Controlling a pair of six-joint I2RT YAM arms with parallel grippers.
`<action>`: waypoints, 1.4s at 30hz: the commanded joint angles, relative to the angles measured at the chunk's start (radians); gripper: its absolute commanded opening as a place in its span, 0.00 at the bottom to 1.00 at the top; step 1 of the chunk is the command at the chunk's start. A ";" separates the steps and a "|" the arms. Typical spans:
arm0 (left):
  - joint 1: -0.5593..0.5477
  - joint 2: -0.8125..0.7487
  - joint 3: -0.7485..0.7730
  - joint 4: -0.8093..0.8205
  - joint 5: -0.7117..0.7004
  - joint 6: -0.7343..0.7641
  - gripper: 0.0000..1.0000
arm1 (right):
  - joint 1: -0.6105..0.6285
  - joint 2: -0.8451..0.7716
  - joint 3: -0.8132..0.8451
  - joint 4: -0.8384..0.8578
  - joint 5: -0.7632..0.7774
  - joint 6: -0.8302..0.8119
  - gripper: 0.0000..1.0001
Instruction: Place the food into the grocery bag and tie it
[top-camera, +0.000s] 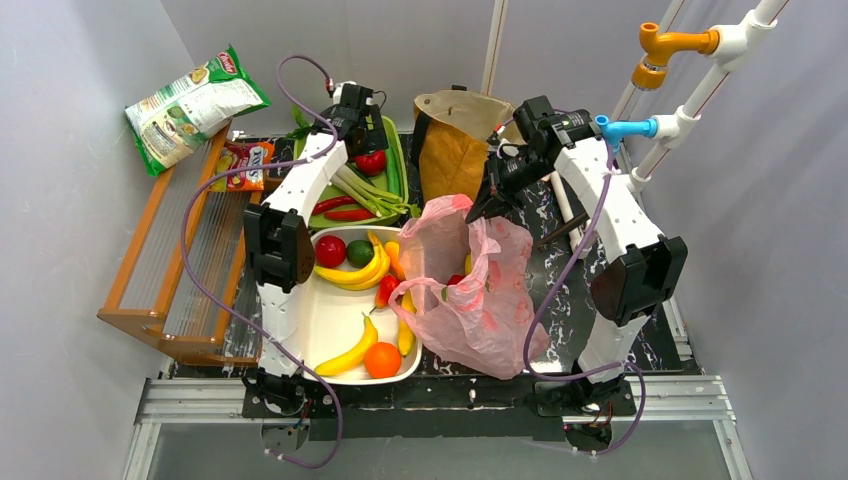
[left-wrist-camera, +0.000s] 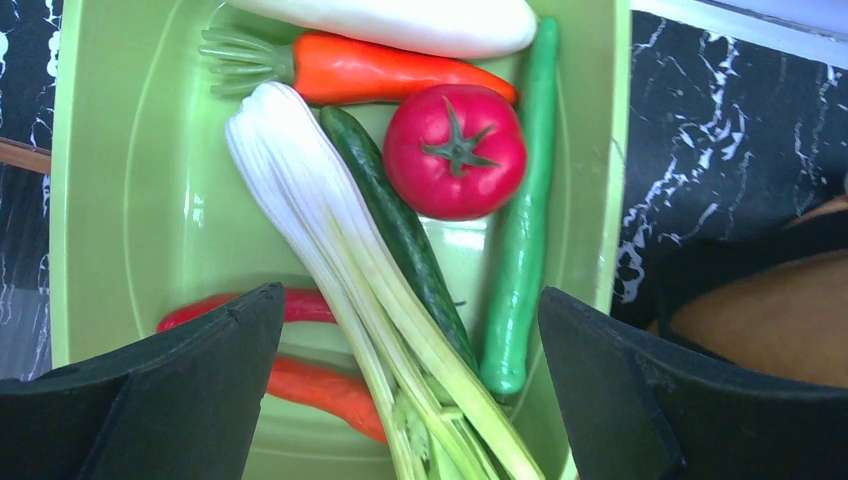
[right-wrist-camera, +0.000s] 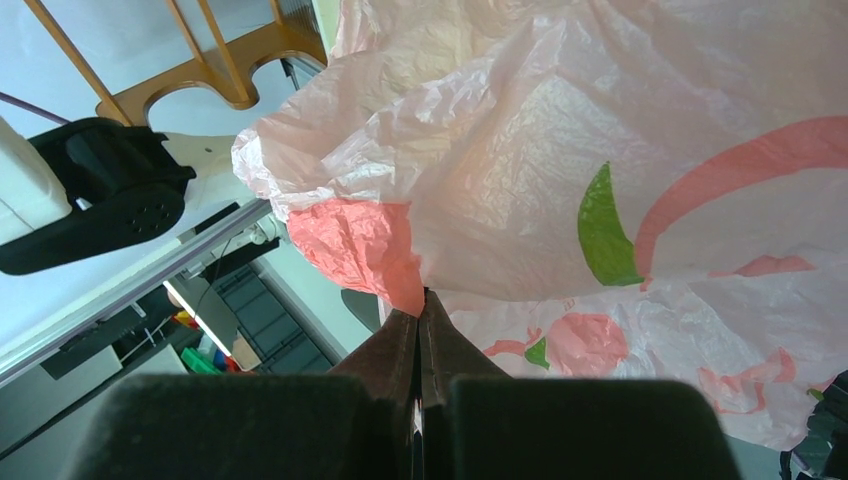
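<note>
From overhead I see the pink grocery bag (top-camera: 485, 300) slumped on the table between the arms, just right of the white tray (top-camera: 320, 320), its mouth lifted towards the right gripper (top-camera: 478, 212). Only the right wrist view settles that grip: the right gripper (right-wrist-camera: 420, 322) has its jaws pressed together on a fold of the bag's (right-wrist-camera: 600, 150) rim. The left gripper (top-camera: 362, 128) hangs over the green tray (top-camera: 401, 160). Its wrist view shows the jaws spread wide with nothing between them (left-wrist-camera: 410, 300), which the top view hides. That view also lets me count the green tray's (left-wrist-camera: 100, 200) load: one tomato (left-wrist-camera: 455, 150), one carrot (left-wrist-camera: 395, 70), one cucumber (left-wrist-camera: 395, 225), one long green pod (left-wrist-camera: 525, 220), one bunch of celery, one white radish (left-wrist-camera: 400, 20) and two red chillies (left-wrist-camera: 305, 305). Overhead, the white tray holds one red apple (top-camera: 330, 250), one green fruit (top-camera: 360, 252), one orange (top-camera: 382, 360) and bananas (top-camera: 352, 274) in three spots. I cannot split the upper bunch. One brown paper bag (top-camera: 450, 155) stands behind.
</note>
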 joint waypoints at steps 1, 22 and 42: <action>0.030 0.040 0.054 0.043 0.048 0.030 0.98 | -0.025 0.019 0.076 -0.044 0.001 -0.020 0.01; 0.072 0.270 0.202 0.137 0.171 0.051 0.96 | -0.027 0.039 0.101 -0.090 0.027 -0.034 0.01; 0.080 0.355 0.259 0.091 0.203 0.075 0.95 | -0.038 0.070 0.113 -0.097 0.015 -0.032 0.01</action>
